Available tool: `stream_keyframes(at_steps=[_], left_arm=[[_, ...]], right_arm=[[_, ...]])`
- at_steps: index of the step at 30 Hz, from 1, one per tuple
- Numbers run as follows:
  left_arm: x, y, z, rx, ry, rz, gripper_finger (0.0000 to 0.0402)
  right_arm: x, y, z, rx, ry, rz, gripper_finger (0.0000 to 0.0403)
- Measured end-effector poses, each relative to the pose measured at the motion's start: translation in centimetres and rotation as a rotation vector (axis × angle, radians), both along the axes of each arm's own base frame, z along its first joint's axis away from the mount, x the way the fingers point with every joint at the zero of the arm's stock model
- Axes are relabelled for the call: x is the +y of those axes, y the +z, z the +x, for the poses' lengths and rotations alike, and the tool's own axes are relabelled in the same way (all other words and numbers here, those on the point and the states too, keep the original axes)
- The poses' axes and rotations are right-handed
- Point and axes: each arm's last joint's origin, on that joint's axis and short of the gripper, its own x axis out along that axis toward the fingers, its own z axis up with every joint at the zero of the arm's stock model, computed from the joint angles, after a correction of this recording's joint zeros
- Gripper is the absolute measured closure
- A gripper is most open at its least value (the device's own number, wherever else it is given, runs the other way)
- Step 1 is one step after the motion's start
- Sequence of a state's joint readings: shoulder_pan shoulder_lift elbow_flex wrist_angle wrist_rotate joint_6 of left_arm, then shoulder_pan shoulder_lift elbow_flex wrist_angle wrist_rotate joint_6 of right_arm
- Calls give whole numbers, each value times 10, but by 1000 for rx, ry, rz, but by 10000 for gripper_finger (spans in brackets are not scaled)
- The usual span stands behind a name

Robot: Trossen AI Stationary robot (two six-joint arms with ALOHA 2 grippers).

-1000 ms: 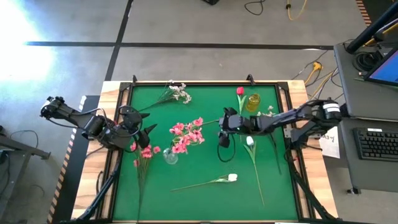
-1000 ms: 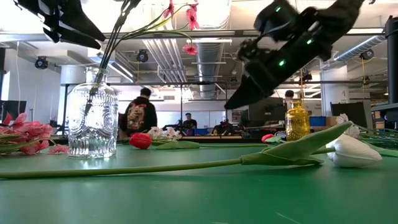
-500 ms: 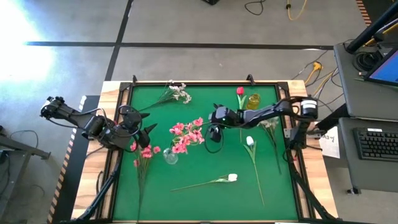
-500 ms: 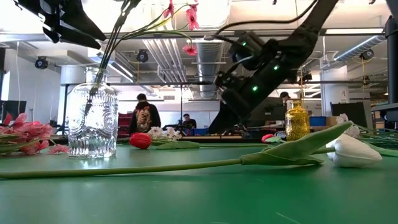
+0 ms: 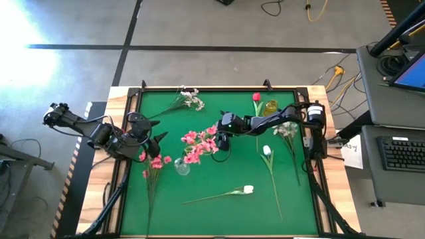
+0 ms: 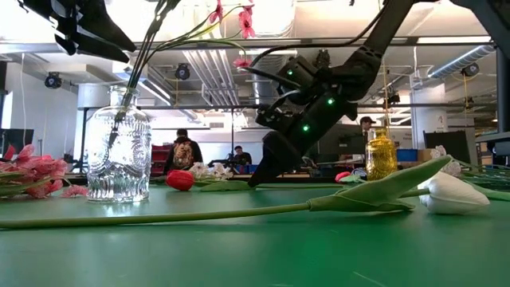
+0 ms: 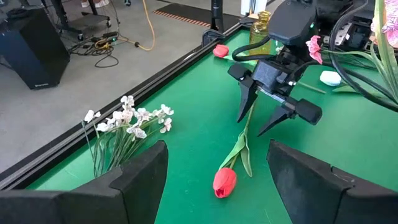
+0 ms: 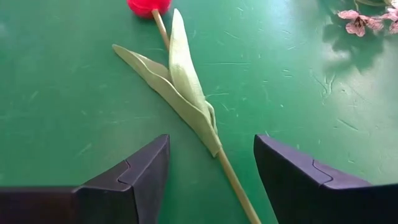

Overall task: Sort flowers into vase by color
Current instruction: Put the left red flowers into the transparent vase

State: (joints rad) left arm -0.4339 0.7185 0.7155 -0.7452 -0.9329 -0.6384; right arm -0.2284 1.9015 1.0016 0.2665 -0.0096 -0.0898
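A red tulip [image 7: 224, 181] lies flat on the green table between the two arms. Its stem [image 8: 233, 183] runs between the fingers of my right gripper [image 7: 250, 124]. That gripper is open and slants down low over the table by the pink flowers [image 5: 199, 143]; its fingers stand on either side of the stem, apart from it. The pink flowers stand in a clear glass vase [image 5: 181, 167]. My left gripper [image 5: 156, 141] hangs open above the table's left side, holding nothing. A second red tulip [image 5: 256, 97] lies by a yellow vase [image 5: 269, 108] at the far edge.
Two white tulips [image 5: 248, 190] [image 5: 267, 151] lie toward the near right. A white-blossom spray [image 5: 189, 98] lies at the far left, a pink spray [image 5: 156, 161] at the left, and a pale spray [image 5: 287, 129] at the right. A raised rim [image 5: 219, 87] frames the table.
My right gripper has moved toward the table's left edge and down, from above the table between the pink flowers and the white tulip on the right to low over the red tulip's stem beside the pink flowers. The flowers have not moved.
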Motion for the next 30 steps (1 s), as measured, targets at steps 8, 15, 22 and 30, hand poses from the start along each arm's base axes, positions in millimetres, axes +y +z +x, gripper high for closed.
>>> stream_keyframes(at_steps=[8,15,22,30], left_arm=[[0,-1,0,4,0,2,142],[0,0,0,-4,0,-2,142],[0,1,1,-12,0,-5,142],[-1,11,2,-88,-8,-25,142]], right_arm=[[0,-5,-3,33,10,-1,237],[0,-15,-2,46,50,25,312],[1,-14,-2,44,57,30,384],[1,2,-6,19,37,61,393]])
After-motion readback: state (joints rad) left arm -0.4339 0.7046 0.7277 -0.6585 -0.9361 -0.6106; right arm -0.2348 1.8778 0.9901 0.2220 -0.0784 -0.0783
